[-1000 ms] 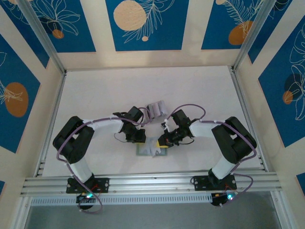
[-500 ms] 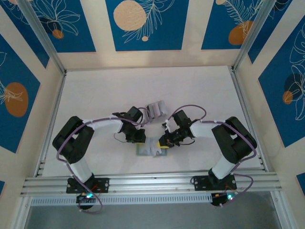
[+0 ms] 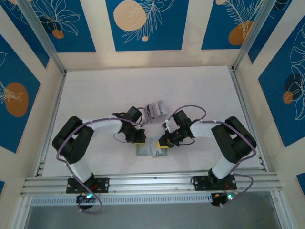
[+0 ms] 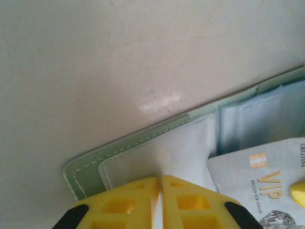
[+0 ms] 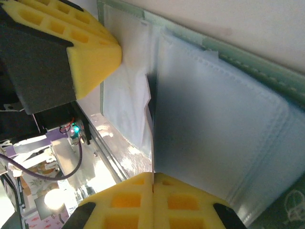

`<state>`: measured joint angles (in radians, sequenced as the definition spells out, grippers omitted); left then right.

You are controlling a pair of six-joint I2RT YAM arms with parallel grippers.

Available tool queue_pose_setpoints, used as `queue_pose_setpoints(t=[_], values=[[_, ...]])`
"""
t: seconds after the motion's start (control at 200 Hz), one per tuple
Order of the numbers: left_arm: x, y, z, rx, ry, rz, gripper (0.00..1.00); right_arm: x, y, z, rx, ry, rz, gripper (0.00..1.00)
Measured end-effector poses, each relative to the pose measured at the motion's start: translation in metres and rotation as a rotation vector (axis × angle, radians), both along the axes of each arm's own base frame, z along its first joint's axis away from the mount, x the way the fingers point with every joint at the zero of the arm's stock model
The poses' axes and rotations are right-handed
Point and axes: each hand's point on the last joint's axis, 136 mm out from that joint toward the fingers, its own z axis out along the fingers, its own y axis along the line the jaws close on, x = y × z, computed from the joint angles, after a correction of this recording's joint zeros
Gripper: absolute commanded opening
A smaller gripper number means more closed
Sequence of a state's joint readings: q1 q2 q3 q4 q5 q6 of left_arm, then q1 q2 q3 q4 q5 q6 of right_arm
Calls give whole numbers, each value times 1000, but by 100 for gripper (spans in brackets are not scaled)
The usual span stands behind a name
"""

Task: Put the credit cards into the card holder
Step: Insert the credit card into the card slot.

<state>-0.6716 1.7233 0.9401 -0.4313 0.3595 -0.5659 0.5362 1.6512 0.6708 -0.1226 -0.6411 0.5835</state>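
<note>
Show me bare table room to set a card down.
Bare table lies between the pale stack and the back wall, and out toward both side rails. Crowded near centre: left end effector and right end effector meet over the card holder.

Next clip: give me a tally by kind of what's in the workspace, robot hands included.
card holder: 1
credit card that can be made out: 1
pale stack: 1
robot hands: 2, the left hand and the right hand
total: 5
</note>
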Motion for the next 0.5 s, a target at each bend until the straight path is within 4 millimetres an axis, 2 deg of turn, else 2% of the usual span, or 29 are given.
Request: queue_pose_setpoints(t=[0.5], values=[[0, 0, -1, -14, -6, 2, 13, -1, 4, -2, 27, 38, 0, 0]])
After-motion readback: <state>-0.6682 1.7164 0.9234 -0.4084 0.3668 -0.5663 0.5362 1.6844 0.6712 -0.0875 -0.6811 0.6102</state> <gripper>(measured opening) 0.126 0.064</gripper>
